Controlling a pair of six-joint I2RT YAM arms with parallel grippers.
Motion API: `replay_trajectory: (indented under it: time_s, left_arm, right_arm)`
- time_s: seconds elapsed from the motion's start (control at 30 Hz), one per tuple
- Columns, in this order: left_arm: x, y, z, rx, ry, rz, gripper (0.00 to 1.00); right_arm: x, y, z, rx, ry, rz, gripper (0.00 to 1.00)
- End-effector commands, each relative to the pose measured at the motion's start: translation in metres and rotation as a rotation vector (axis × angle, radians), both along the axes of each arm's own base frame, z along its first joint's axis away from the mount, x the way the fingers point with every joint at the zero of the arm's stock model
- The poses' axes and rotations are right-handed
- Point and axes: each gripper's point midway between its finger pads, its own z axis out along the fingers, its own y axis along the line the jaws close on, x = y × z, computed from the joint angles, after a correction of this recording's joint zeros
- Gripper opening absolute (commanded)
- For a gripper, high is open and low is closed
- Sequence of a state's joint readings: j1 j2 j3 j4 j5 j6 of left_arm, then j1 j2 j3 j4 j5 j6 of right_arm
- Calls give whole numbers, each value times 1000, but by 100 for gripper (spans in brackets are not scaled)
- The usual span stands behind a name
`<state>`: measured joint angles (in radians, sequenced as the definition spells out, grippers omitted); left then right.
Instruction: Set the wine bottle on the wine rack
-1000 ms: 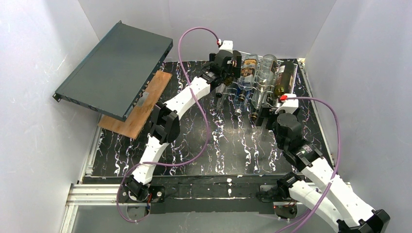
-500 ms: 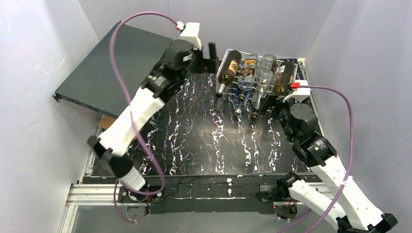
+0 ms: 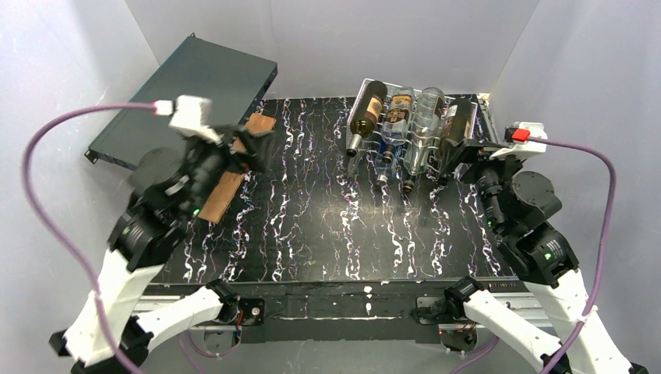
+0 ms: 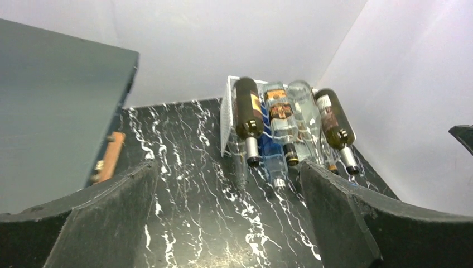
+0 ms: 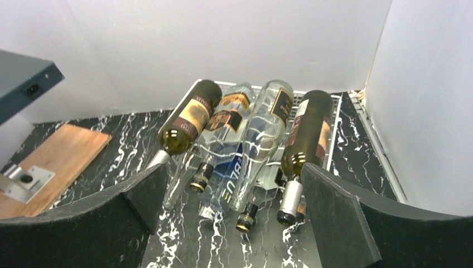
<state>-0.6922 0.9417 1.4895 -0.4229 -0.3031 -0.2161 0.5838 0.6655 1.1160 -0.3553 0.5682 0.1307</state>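
Observation:
The white wire wine rack (image 3: 352,142) stands at the back right of the table. A dark wine bottle with a silver capsule (image 3: 365,115) lies in its leftmost top cradle, neck toward me. Beside it lie two clear bottles and another dark bottle (image 3: 456,125). My left gripper (image 3: 251,148) is open and empty, far left of the rack above the wooden board. My right gripper (image 3: 461,154) is open and empty just in front of the rack's right end. The left wrist view shows the rack (image 4: 226,120) and the dark bottle (image 4: 247,111) beyond open jaws (image 4: 227,167). The right wrist view shows the same bottle (image 5: 187,120) past open jaws (image 5: 234,170).
A flat dark-teal metal case (image 3: 187,109) leans at the back left over a wooden board (image 3: 226,191). More clear bottles lie in the rack's lower row (image 3: 386,160), necks sticking out forward. White walls close the table on three sides.
My left gripper has left the rack's left cradle and swung back to the left front, empty; the dark bottle stays in the cradle. My right arm has risen by the rack's right end.

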Motion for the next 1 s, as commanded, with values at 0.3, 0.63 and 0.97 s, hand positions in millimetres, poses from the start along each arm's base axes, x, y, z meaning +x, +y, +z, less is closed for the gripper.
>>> replay_trajectory:
  time_s: [0.3, 0.63, 0.97]
  left_arm:
    - [-93, 122, 41, -77, -230, 196, 98]
    - [-108, 137, 37, -108, -237, 210, 98]
    - [-101, 125, 36, -107, -219, 184, 98]
  right_arm:
    - [-24, -38, 67, 49, -112, -118, 98]
    - [-36, -52, 78, 69, -122, -153, 98]
    - [-48, -58, 77, 87, -137, -143, 98]
